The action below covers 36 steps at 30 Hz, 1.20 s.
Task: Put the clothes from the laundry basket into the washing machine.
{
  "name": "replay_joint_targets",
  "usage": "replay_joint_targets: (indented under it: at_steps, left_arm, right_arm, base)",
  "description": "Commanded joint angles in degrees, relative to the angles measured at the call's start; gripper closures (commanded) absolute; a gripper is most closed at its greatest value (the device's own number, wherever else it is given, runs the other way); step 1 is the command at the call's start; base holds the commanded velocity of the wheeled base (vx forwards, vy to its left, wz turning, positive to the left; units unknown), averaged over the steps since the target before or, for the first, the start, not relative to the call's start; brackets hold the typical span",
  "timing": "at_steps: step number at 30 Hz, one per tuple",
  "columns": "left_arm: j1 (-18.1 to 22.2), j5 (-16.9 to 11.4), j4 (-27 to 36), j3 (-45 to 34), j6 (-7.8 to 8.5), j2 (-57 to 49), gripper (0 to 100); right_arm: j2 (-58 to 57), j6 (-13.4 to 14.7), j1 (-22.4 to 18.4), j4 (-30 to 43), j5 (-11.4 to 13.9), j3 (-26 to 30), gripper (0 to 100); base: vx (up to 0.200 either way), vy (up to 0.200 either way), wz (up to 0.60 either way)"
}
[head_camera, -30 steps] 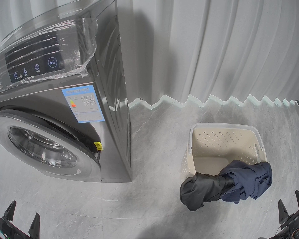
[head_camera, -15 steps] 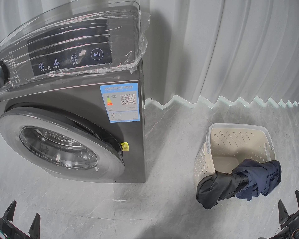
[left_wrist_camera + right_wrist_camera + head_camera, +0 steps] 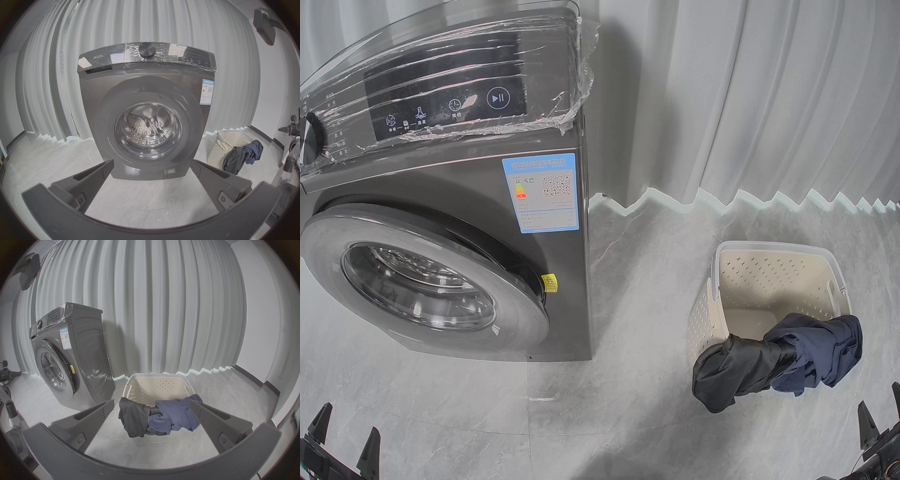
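The grey washing machine [image 3: 487,250] stands at the left, and its round glass door [image 3: 419,287] covers the drum opening. To its right on the floor sits the cream laundry basket [image 3: 775,275]. A black garment [image 3: 737,369] and a navy garment [image 3: 819,350] hang over the basket's near rim. My left gripper [image 3: 344,437] is low at the near left, open and empty, facing the washer door [image 3: 148,129]. My right gripper [image 3: 881,415] is low at the near right, open and empty, still well away from the navy garment [image 3: 175,415] and the black garment [image 3: 134,416].
Pale pleated curtains [image 3: 769,94] hang behind the washer and basket. Plastic film [image 3: 456,81] covers the washer's control panel. Bare grey tiled floor [image 3: 625,387] lies between me, the washer and the basket.
The whole head picture has shifted, so the camera moved: the washer now shows more of its front and the basket sits further right. Garments and both grippers keep their places.
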State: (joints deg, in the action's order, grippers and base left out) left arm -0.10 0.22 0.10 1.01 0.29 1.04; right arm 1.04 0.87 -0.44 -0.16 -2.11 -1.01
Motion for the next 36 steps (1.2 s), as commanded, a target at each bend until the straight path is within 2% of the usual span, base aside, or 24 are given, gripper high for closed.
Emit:
replay_joint_targets:
  at_steps: [1,36]
  left_arm:
    - [0.0,0.0,0.0,-0.9,-0.12,-0.9,0]
    - [0.0,-0.1,0.0,-0.9,-0.38,-0.9,0]
  right_arm:
    - [-0.5,-0.1,0.0,0.0,0.0,1.0,0]
    - [-0.5,-0.1,-0.1,0.0,0.0,1.0,0]
  base:
    - [0.000,0.200,0.00]
    - [0.000,0.200,0.00]
